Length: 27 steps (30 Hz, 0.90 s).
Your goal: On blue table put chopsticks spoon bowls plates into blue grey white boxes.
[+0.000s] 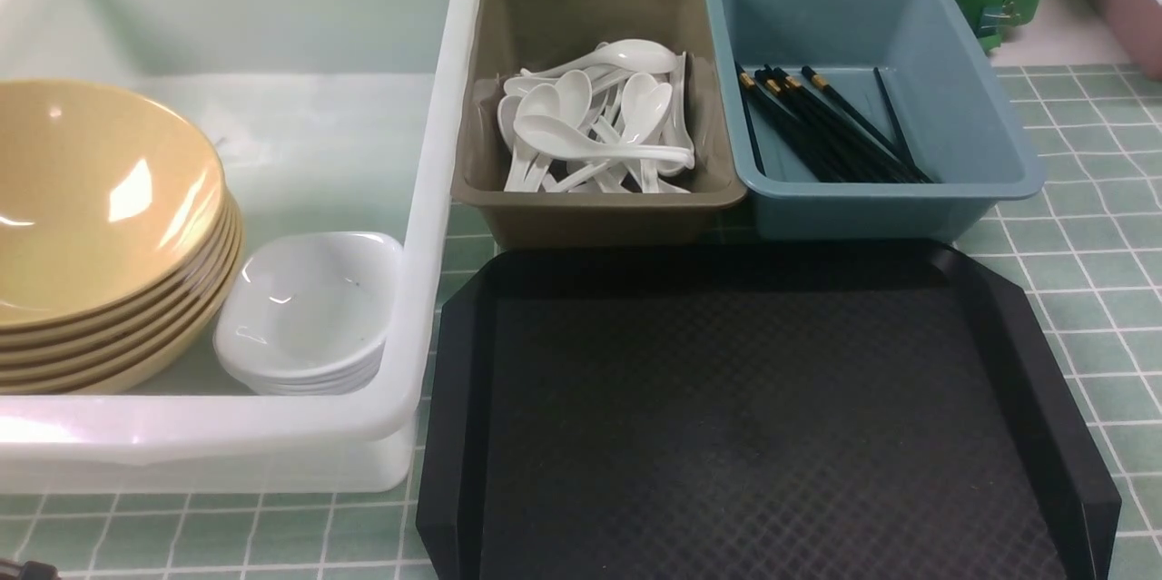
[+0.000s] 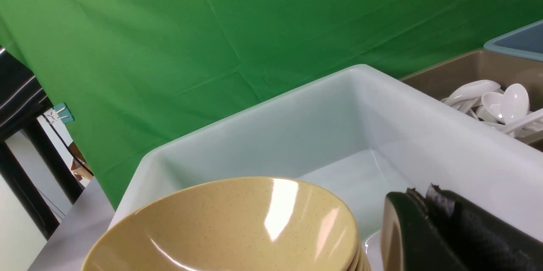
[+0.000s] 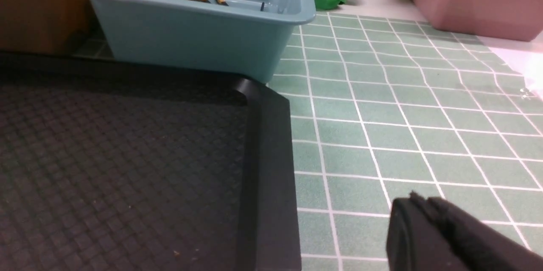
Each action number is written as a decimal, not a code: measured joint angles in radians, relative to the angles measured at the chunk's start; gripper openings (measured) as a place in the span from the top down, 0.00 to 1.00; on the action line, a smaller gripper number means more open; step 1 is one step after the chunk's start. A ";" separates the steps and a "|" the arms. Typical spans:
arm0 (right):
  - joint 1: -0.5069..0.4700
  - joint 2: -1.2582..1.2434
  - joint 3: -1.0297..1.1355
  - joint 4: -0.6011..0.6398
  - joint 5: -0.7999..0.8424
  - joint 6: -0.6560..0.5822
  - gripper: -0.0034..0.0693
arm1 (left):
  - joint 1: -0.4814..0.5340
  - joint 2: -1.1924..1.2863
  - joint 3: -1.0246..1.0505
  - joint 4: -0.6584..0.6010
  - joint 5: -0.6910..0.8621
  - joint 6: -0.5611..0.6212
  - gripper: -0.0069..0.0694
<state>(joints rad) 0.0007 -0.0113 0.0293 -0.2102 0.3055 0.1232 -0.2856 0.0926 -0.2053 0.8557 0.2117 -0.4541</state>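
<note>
White box [image 1: 427, 226]: largest container, on the left of the green checked cloth [image 1: 1080, 280]. Holds a stack of tan bowls [image 1: 100, 235] at its near left and a stack of small white dishes [image 1: 309, 312] just beside them, at the near right wall. Far half bare.
Grey box [image 1: 599, 217]: between white and blue boxes, touching or almost touching both. Filled with a loose pile of white spoons [image 1: 595, 122].
Blue box [image 1: 962, 99]: rightmost of the three. Contains dark chopsticks [image 1: 817, 122] with gold bands, laid diagonally on the floor; one stick lies apart from the bundle.
Black tray [image 1: 1008, 335]: directly in front of grey and blue boxes, nothing on it.
Pink bin [image 3: 471, 4]: well apart, beyond the cloth on the right; contents unclear.
Left gripper [image 2: 428, 233]: only a dark finger edge visible in the wrist view, above the white box near the tan bowls. Open or closed: closed.
Right gripper [image 3: 441, 237]: only a dark finger edge visible, over the cloth beside the tray's right rim. Open or closed: nearly closed.
</note>
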 joint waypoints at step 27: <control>-0.001 0.000 0.000 0.112 0.000 -0.135 0.83 | 0.000 0.000 0.000 0.000 0.000 0.000 0.90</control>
<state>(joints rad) 0.0000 -0.0113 0.0293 -0.0978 0.3055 -0.0119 -0.2856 0.0926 -0.2053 0.8557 0.2117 -0.4541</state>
